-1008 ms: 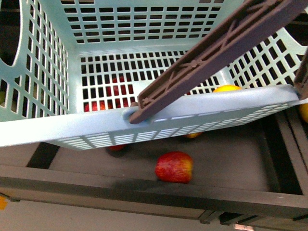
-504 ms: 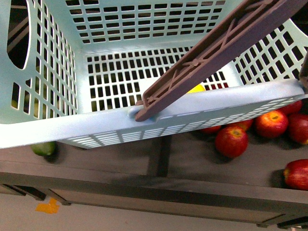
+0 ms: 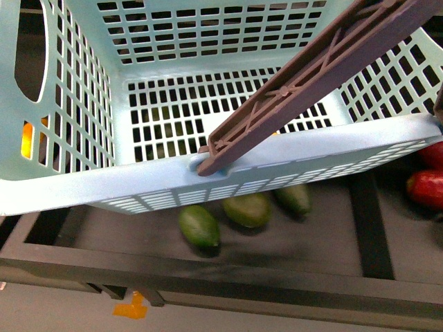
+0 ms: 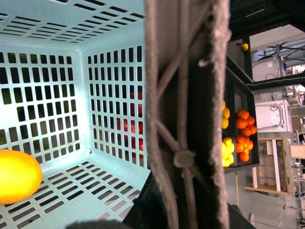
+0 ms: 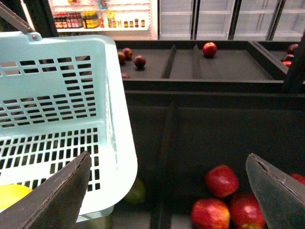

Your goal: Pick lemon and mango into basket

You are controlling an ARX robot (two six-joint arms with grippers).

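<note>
While the teal basket (image 3: 138,187) is hanging tilted over the dark produce tray (image 3: 291,277) in the front view, its brown handle (image 3: 297,83) is crossing the opening. Three green fruits, probably mangoes (image 3: 199,227), are lying just under its near rim, and red apples (image 3: 426,188) are sitting past a divider (image 3: 363,214). In the left wrist view the handle is filling the frame so closely that the left gripper's fingers are not showing, so I cannot tell how it is set. The lemon (image 4: 16,176) is already resting on the basket floor by a wall, and oranges (image 4: 243,133) are sitting on shelves beyond. In the right wrist view the right gripper (image 5: 174,191) is hovering with its fingers spread wide and nothing between them. Apples are lying just below it, and one mango (image 5: 136,191) is peeking from beneath the basket rim. The risk is coming from that overhang: reaching for a mango, the arm could be knocking the rim, swinging the basket and rolling the lemon, or closing on an apple instead.
</note>
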